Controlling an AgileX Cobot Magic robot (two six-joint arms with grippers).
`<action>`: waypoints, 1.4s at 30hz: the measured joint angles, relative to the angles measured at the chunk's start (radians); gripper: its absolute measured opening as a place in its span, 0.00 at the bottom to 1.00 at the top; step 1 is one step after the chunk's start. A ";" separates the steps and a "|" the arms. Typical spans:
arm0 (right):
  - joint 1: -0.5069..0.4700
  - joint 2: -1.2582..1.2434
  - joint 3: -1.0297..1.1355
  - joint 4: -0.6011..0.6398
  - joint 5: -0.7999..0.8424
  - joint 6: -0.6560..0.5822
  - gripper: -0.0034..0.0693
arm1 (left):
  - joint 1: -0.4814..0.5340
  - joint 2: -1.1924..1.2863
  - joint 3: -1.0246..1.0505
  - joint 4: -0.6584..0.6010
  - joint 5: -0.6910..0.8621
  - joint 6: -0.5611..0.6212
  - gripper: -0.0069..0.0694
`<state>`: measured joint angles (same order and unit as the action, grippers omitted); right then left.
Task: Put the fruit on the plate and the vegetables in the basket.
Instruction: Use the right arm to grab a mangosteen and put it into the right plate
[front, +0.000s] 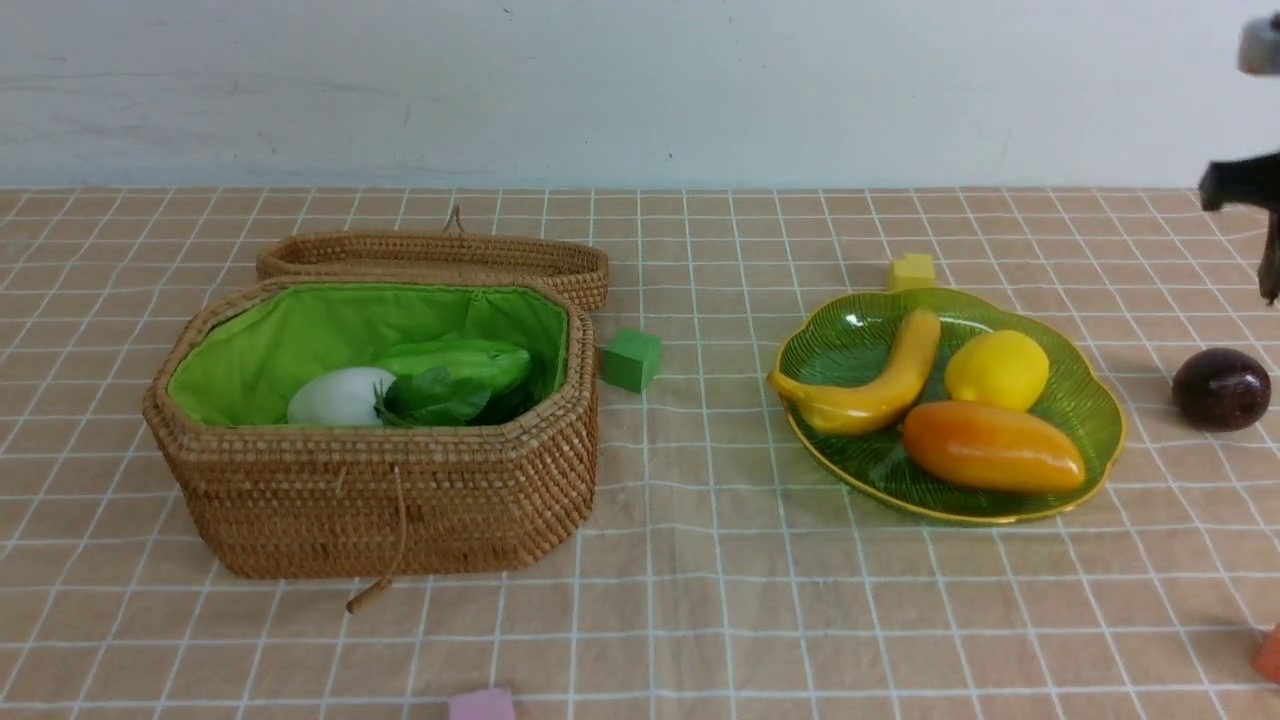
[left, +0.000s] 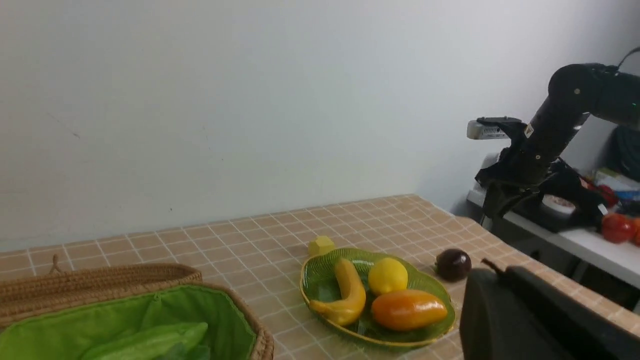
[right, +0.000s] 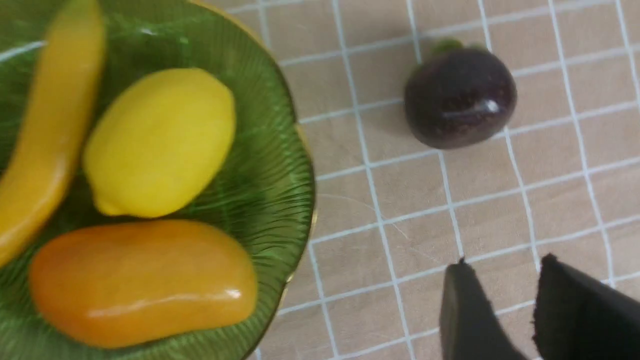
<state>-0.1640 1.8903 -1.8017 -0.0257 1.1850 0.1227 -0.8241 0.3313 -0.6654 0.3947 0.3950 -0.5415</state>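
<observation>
Your plate (front: 1085, 405) sits on the right half of the tabletop (front: 720, 600) and carries three fruits: the banana (front: 880, 385) on its left side, the lemon (front: 997, 369) toward the back, and the mango (front: 992, 447) at the front. The dark purple-brown ball (front: 1221, 389) rests on the cloth just beside the plate, near the tabletop's right edge, not touching it.

Your basket (front: 390, 500) stands on the left half with its lid (front: 435, 256) folded back behind it. Inside on the green lining you can see the white radish (front: 340, 396) and the green gourd (front: 470, 362), with a leafy green top (front: 432, 398) between them; anything beneath is hidden.

Your right end effector (right: 500, 280) hangs above the cloth near the ball, its fingers slightly parted and holding nothing. Of your left end effector (left: 525, 310) only a dark blurred part shows, but it is nearly closed and holding nothing.

A green foam cube (front: 631, 360) lies between basket and plate, and a yellow cube (front: 912, 271) just behind the plate.
</observation>
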 joint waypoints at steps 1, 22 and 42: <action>-0.031 0.019 0.014 0.017 -0.022 0.001 0.56 | 0.000 0.000 0.000 -0.028 0.017 0.030 0.10; -0.125 0.328 0.022 0.130 -0.401 0.008 0.95 | 0.000 0.000 0.000 -0.176 0.096 0.123 0.10; -0.125 0.352 0.007 0.206 -0.372 -0.114 0.84 | 0.000 0.000 0.000 -0.209 0.096 0.123 0.10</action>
<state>-0.2889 2.2426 -1.7947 0.1804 0.8132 0.0089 -0.8241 0.3313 -0.6654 0.1854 0.4914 -0.4183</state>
